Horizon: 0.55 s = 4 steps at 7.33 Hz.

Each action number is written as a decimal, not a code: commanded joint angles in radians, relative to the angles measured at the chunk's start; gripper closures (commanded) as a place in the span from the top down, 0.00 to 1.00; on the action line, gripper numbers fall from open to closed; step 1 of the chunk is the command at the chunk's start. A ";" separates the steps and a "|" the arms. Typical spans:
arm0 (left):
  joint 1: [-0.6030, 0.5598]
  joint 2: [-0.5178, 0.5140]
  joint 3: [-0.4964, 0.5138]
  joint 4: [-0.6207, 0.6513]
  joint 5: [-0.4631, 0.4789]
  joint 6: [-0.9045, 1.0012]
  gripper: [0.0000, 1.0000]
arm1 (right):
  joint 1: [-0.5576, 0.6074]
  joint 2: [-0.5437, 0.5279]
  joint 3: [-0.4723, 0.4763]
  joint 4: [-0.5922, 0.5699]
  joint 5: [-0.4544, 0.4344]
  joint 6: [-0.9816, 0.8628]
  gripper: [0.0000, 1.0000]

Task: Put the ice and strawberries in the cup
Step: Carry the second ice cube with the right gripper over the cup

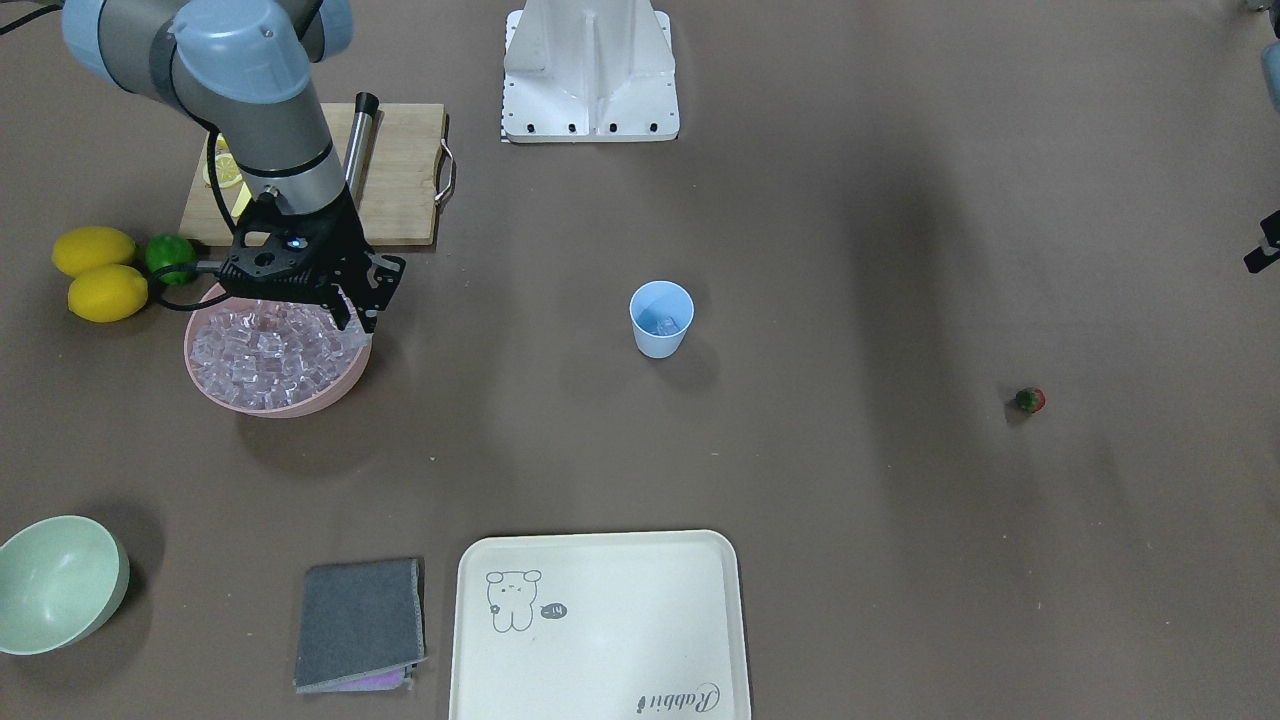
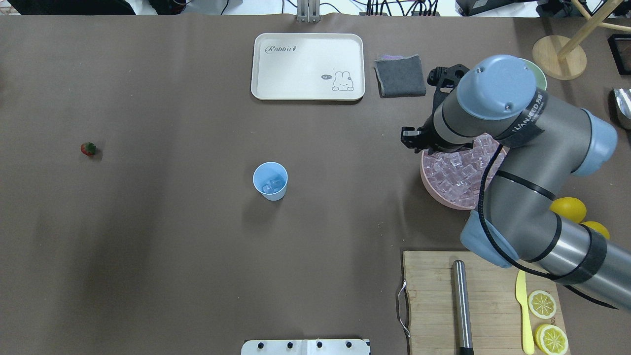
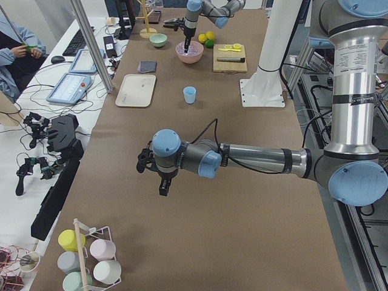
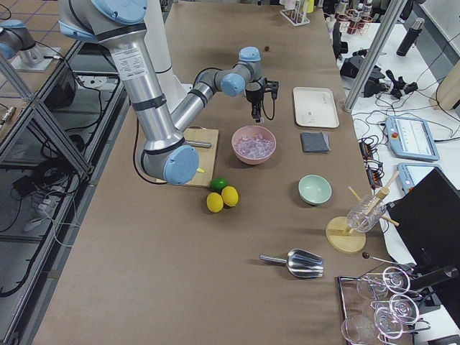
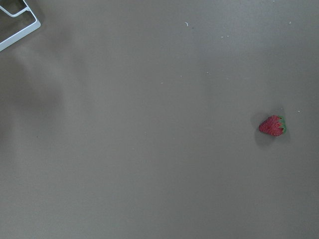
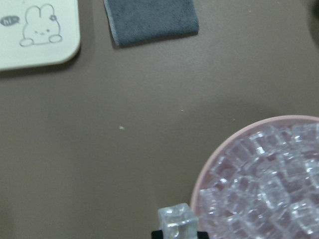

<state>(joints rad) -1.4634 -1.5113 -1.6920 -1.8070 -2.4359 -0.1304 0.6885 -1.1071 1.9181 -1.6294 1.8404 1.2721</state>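
One slick ice cube (image 6: 177,219), pinched in the right hand (image 6: 178,232) beside the pink bowl (image 1: 275,408), may slip before reaching the cup (image 2: 270,180); left hand (image 3: 163,185) grip: empty.

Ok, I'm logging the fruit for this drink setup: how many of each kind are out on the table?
Whole lemons: 2
Lime: 1
Strawberry: 1
Lemon slices: 2
Total: 6

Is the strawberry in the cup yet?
No, the strawberry lies on the bare table, far from the cup, which holds only ice.
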 commanded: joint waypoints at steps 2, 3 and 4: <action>0.000 0.000 -0.003 -0.002 0.000 0.000 0.98 | -0.081 0.191 -0.074 -0.016 -0.023 0.194 0.00; -0.002 0.000 -0.003 -0.002 0.000 0.000 0.98 | -0.110 0.255 -0.127 -0.027 -0.026 0.200 0.00; -0.002 0.000 -0.003 -0.003 0.000 0.000 0.98 | -0.141 0.338 -0.192 -0.058 -0.044 0.246 0.00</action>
<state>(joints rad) -1.4643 -1.5110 -1.6946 -1.8087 -2.4360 -0.1304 0.5866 -0.8670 1.8014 -1.6586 1.8125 1.4766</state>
